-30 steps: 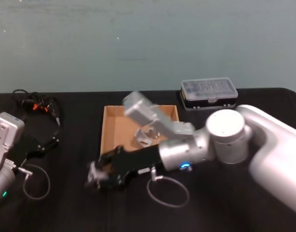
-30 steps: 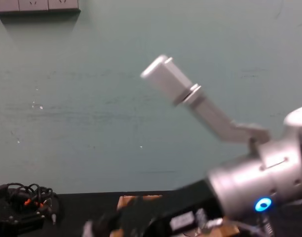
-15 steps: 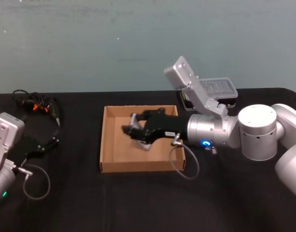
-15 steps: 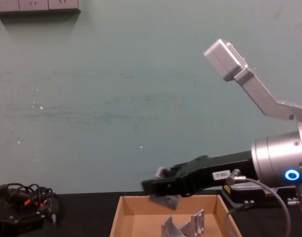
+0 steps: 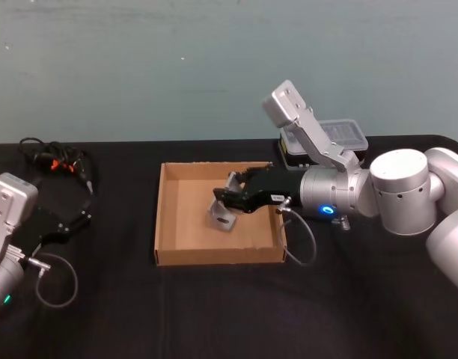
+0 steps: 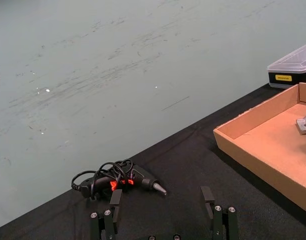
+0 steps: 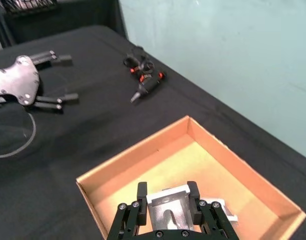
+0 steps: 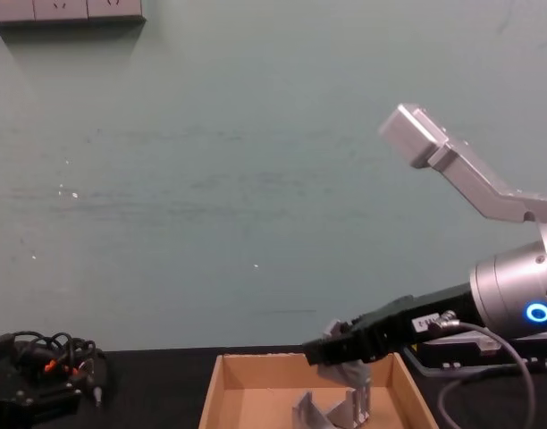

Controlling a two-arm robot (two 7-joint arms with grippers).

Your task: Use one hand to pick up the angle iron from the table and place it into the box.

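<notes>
Right gripper [image 5: 227, 200] pinches one angle iron [image 7: 167, 206] over the box [image 5: 163, 217], long axis pointing steeply down; a second angle iron [image 8: 315, 413] lies inside. Left gripper [image 6: 163, 212] parked with fingers spread.

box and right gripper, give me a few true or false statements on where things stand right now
1. The right gripper is over the box, shut on an angle iron. True.
2. The box holds nothing apart from the held piece. False: another angle iron lies on the box floor, seen in the chest view.
3. The left gripper grips the cabled tool. False: it is open, parked at the table's left side, apart from the tool.
4. A black case with a clear lid stands on the table behind the box's right corner. True.
5. The held angle iron lies flat on the table in front of the box. False: it is between the right gripper's fingers above the box floor.
</notes>
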